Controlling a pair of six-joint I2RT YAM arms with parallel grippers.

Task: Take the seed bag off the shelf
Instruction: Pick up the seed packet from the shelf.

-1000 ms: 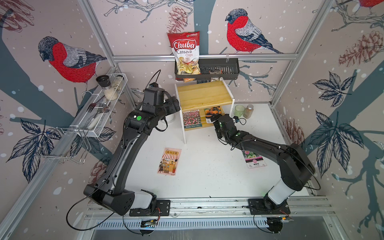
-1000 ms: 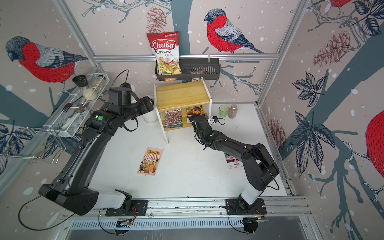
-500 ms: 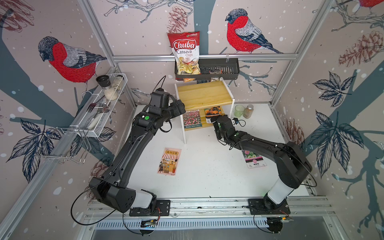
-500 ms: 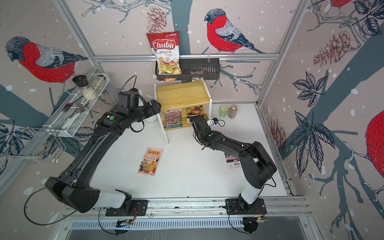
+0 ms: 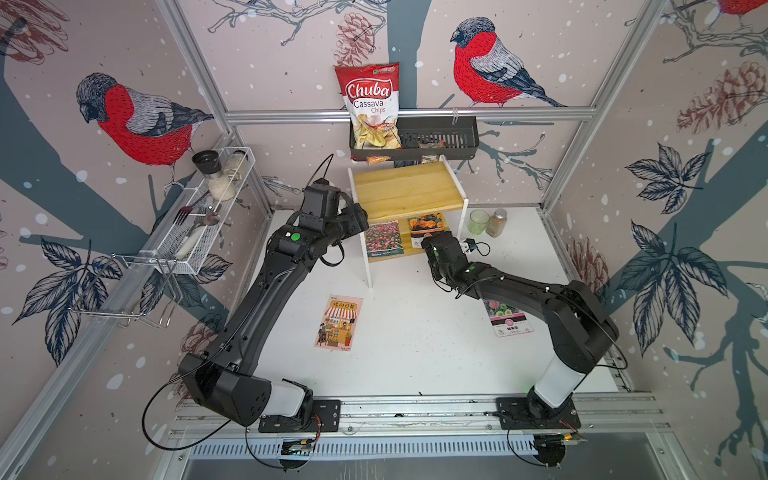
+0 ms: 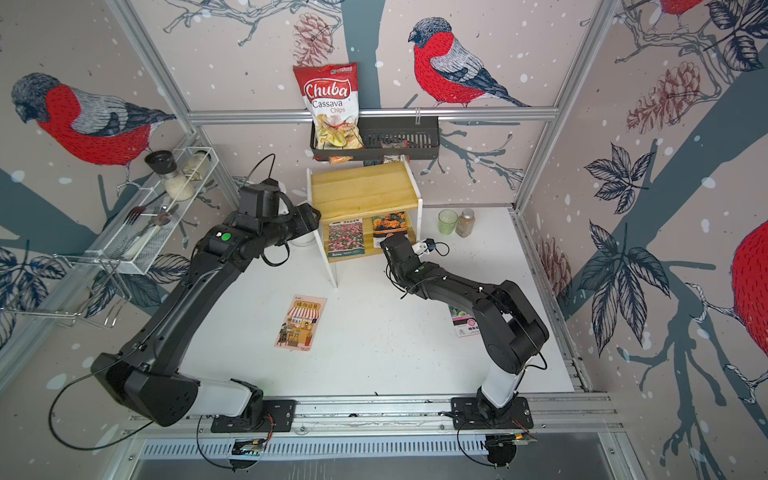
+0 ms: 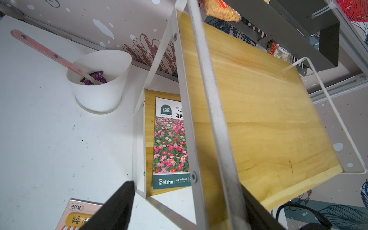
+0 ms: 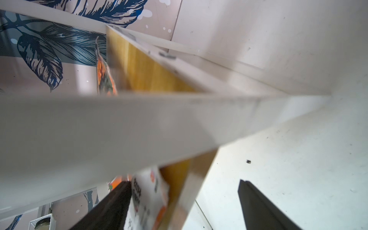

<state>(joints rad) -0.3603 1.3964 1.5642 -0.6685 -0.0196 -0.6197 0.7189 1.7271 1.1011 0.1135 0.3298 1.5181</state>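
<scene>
Two packets are lying flat on the lower board of the small two-tier shelf (image 5: 409, 189) of pale yellow boards and thin white frame legs; so the job is barely underway. Toward the shelf's left is the seed bag with the pink flower field and green band (image 7: 171, 143). Toward its right is the seed bag printed with orange marigolds (image 5: 424, 224); neither is lifted.

The right gripper (image 5: 430, 240) is sitting at the shelf's front edge, right at the orange bag. In the right wrist view its black fingers (image 8: 111, 205) are standing well apart, and the bag's near end is poking between them, hard by one finger. Nothing is clamped yet.

The left gripper (image 5: 359, 217) is hanging at the shelf's upper left front corner; its jaws are spread, one finger (image 7: 117, 205) just outside the white leg; whether it is touching the frame I cannot tell.

Going by this, the reach is done. What remains is the pinch on the orange bag, the slide out from under the top board, and the set-down. A peach illustrated paper packet (image 5: 338, 323) and a white packet with pink blooms (image 5: 507, 320) are lying on the white tabletop (image 5: 415, 353) in front of the shelf.
</scene>
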